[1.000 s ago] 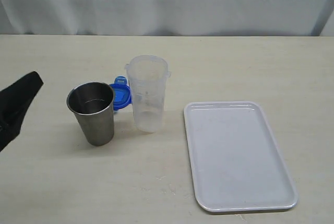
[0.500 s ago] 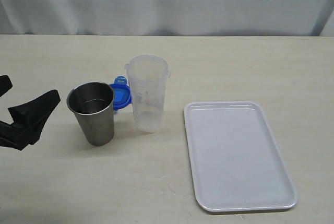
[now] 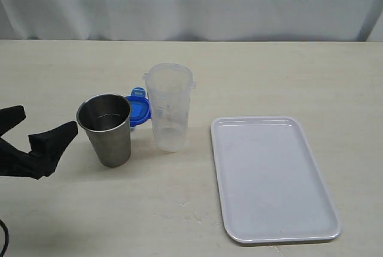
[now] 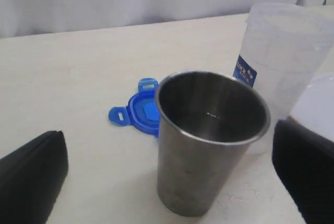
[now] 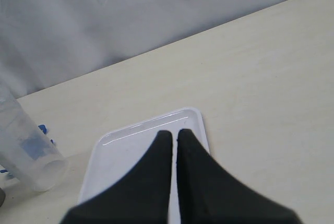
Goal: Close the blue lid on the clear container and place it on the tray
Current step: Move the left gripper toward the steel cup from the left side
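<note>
since the blue lid (image 3: 139, 108) lies loose on the table (image 3: 72, 209) and the clear container (image 3: 169, 107) stands off the tray (image 3: 272, 179), both steps await me: left gripper (image 3: 45, 121) agape, right gripper (image 5: 174, 134) pinched empty.

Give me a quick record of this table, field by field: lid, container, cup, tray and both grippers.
clear container: upright, open-topped, left of tray
steel cup: upright, left of container
blue lid: flat on table, behind steel cup, not on container
tray: nothing on it
left gripper: open, empty, left of cup
right gripper: shut, empty
</note>
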{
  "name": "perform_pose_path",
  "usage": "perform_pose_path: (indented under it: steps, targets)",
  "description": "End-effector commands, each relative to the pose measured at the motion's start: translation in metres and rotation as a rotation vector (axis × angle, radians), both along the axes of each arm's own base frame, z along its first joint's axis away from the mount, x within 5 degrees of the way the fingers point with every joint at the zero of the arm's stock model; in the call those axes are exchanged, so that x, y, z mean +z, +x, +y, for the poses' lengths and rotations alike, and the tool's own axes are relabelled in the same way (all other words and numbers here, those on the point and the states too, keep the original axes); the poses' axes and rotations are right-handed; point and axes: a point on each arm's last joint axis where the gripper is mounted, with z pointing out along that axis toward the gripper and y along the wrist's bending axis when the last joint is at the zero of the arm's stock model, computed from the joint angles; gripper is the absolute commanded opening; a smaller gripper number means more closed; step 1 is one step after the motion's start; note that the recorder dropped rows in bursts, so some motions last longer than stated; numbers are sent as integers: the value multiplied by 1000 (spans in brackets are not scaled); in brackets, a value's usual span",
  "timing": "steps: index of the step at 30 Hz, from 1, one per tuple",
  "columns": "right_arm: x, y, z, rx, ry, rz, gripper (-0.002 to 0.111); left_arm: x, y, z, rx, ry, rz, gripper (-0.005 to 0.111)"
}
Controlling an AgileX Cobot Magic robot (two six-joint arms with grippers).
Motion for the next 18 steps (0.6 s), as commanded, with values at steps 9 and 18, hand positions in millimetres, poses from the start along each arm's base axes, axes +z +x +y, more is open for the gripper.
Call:
perform_pose_path:
  steps: [9,18]
  targets:
    - [-1,0,0,-2,1,1,4,-28,23,-7,-127,-8,81,105]
    - [-1,0,0,-2,1,1,4,-42,35,-10,-194,15,140,105]
